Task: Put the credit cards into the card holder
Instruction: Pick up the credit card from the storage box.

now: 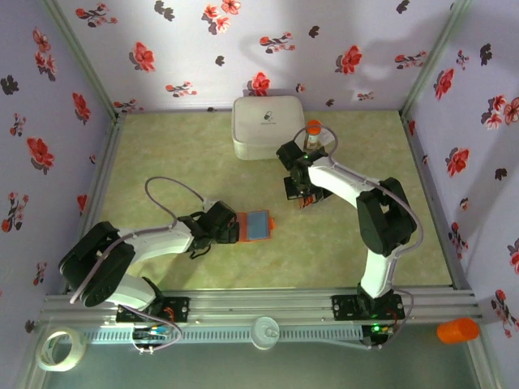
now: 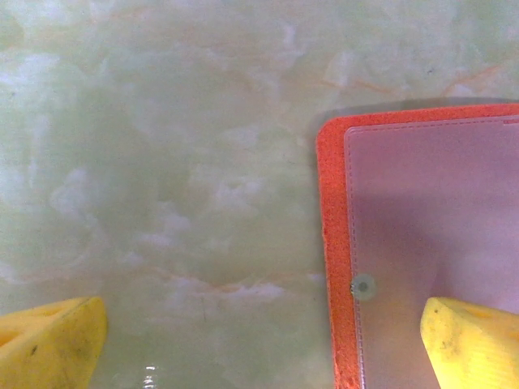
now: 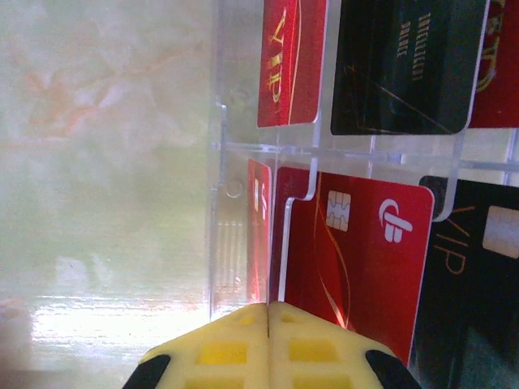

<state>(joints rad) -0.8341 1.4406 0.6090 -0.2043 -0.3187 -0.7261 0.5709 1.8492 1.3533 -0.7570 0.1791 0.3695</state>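
The card holder (image 1: 256, 224) lies open on the table, orange rim around a blue-grey inside; its corner (image 2: 332, 243) fills the right of the left wrist view. My left gripper (image 2: 263, 340) (image 1: 231, 228) is open, straddling the holder's left edge, with one yellow finger (image 2: 470, 340) over the inside. Several red and black credit cards (image 3: 365, 259) stand in a clear plastic rack (image 3: 223, 243). My right gripper (image 3: 268, 312) (image 1: 304, 194) is shut on the near edge of a red card (image 3: 258, 235) that I see edge-on in the rack's left slot.
A large white rounded case (image 1: 268, 126) sits at the back, with an orange-capped bottle (image 1: 314, 130) beside it. A tape roll (image 1: 61, 348) and an orange object (image 1: 458, 330) lie off the table at the front. Flowered walls enclose the table on three sides.
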